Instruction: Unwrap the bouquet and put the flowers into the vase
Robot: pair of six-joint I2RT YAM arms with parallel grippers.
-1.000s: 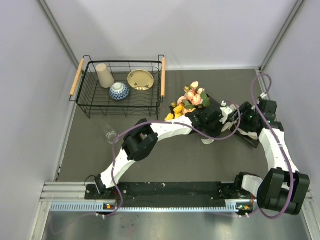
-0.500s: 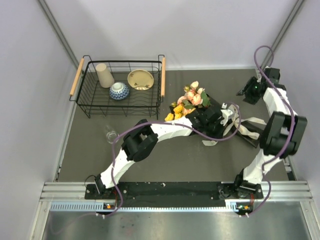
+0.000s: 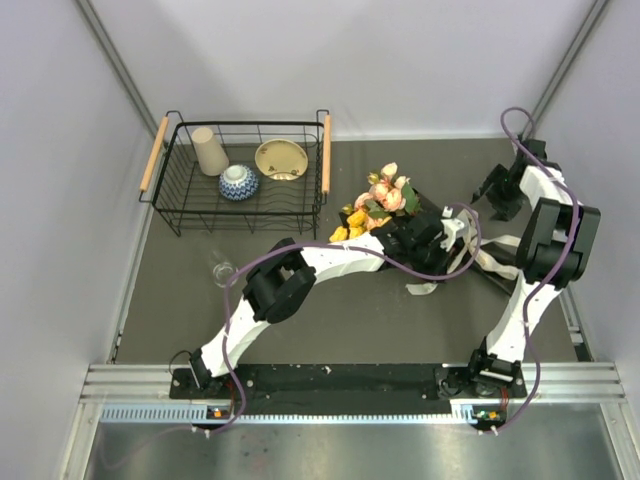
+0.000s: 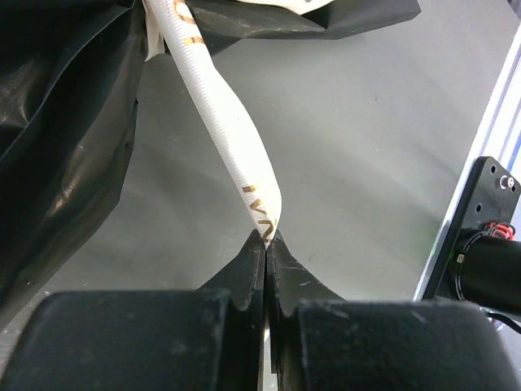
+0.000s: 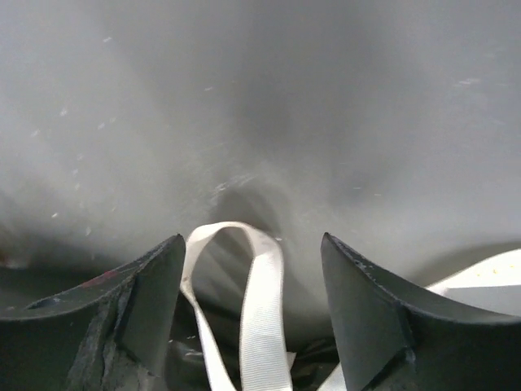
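The bouquet (image 3: 385, 200), yellow and peach-pink roses on crumpled black paper (image 4: 65, 122), lies mid-table, right of the basket (image 3: 180, 215). The left gripper (image 4: 266, 240) pinches the cream ribbon (image 4: 236, 147). The right gripper (image 5: 251, 244) gapes around a loose ribbon loop; it has swung from beside the bouquet toward the far-right corner.

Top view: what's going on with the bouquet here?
The left gripper is shut on the cream ribbon with gold lettering, which runs up into the black paper wrap of the yellow and peach-pink rose bouquet. The right gripper is open; a ribbon loop sits between its jaws, unpinched. The small clear glass vase stands apart at the left, with no flowers in it yet.
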